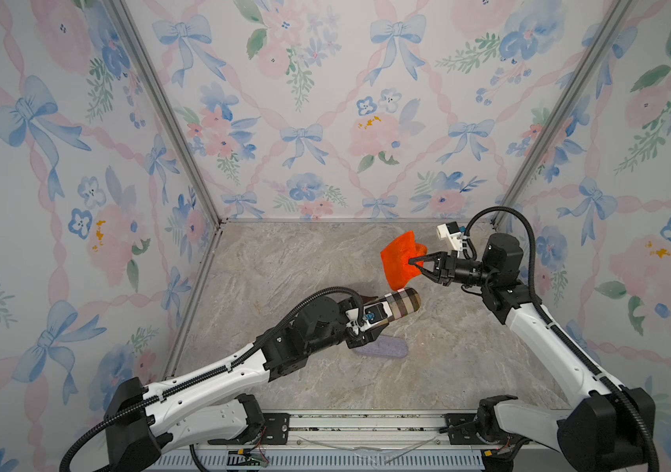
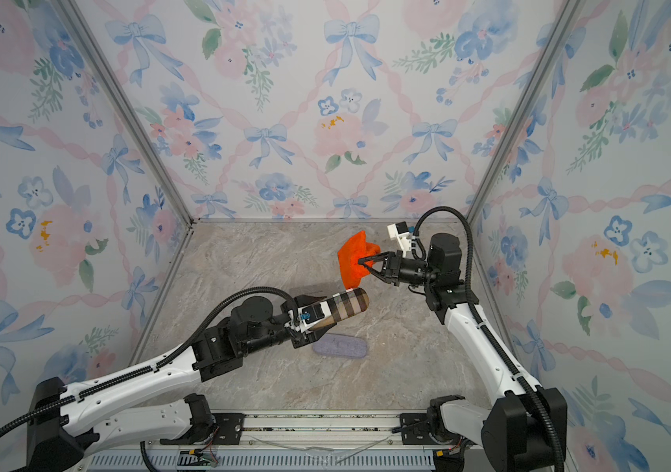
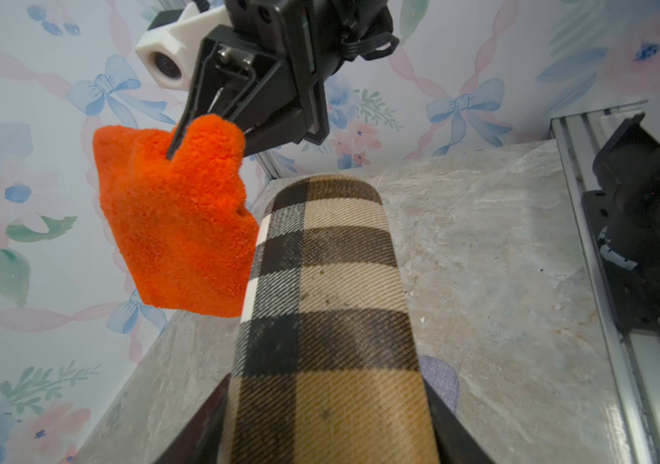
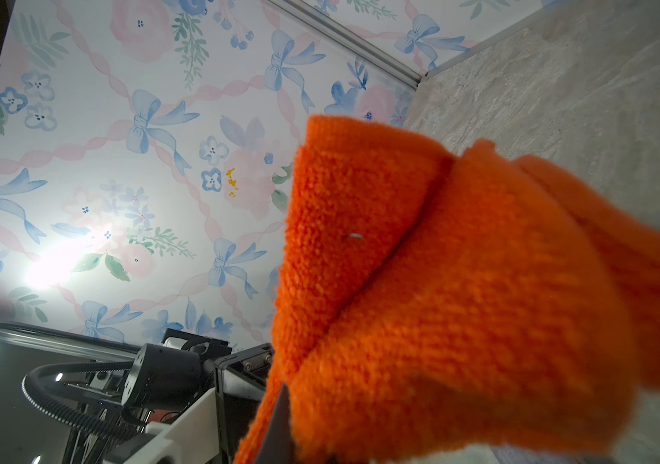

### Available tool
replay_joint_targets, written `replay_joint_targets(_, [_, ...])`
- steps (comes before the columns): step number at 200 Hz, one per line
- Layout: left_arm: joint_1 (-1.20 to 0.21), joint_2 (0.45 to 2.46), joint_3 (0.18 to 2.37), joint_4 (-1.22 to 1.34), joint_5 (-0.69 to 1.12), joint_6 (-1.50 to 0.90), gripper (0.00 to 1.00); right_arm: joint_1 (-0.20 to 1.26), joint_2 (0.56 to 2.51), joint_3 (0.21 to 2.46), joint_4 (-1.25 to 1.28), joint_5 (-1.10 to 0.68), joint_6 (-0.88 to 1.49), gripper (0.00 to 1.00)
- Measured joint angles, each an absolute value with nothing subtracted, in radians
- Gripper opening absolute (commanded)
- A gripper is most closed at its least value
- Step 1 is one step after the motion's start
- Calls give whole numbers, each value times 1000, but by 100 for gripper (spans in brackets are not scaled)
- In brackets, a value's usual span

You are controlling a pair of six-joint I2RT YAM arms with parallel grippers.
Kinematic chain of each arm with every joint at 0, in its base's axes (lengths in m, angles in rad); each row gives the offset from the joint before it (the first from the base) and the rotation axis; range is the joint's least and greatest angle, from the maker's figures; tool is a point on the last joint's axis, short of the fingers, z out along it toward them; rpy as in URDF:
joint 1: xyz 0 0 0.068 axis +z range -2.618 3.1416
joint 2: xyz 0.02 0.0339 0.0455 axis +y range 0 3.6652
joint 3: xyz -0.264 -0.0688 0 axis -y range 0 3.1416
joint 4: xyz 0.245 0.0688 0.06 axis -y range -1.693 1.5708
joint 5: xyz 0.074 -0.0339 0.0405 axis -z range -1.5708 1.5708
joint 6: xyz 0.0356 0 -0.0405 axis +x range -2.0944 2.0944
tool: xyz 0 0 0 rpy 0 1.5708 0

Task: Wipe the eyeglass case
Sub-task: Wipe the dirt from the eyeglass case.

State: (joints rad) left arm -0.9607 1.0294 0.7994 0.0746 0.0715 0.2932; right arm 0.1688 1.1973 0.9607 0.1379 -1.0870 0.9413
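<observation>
The marble table point(image 1: 285, 265) carries almost nothing, because both task things are in the air above it. The left gripper point(image 1: 383, 318) is clamped on one end of the eyeglass case point(image 1: 405, 304); the checked case lies nearly level over the middle of the table, its free round end toward the right arm. The right gripper point(image 1: 415, 261) has its jaws pressed together on a fold of the orange cloth point(image 1: 395, 257), which hangs just beside that free end. From the left wrist view the cloth edge point(image 3: 240, 297) seems to meet the side of the case point(image 3: 320, 281), but I cannot tell if they really touch. Under the left arm a small grey-violet flat pouch point(image 1: 387, 351) lies on the table.

I judge that picking up is done and the wiping itself is mostly left.
</observation>
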Motion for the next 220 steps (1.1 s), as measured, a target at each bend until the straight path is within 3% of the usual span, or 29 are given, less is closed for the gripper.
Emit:
replay_joint_targets(35, [-774, 1008, 801, 145, 267, -55, 21, 149, 1055, 963, 40, -995, 834, 0])
replay_joint_targets(62, [-719, 1031, 823, 201, 393, -313, 22, 182, 856, 943, 46, -893, 759, 0])
replay_joint_targets(106, [-711, 1123, 929, 336, 580, -657, 23, 552, 780, 892, 81, -683, 513, 0])
replay_joint_targets(127, [-703, 1132, 932, 410, 617, -786, 23, 639, 812, 855, 107, -628, 426, 0])
replay_joint_targets(173, [-704, 1135, 932, 514, 675, -961, 24, 655, 872, 828, 175, -558, 324, 0])
replay_joint_targets(220, [-712, 1124, 931, 511, 660, -1013, 22, 573, 881, 866, 184, -552, 289, 0])
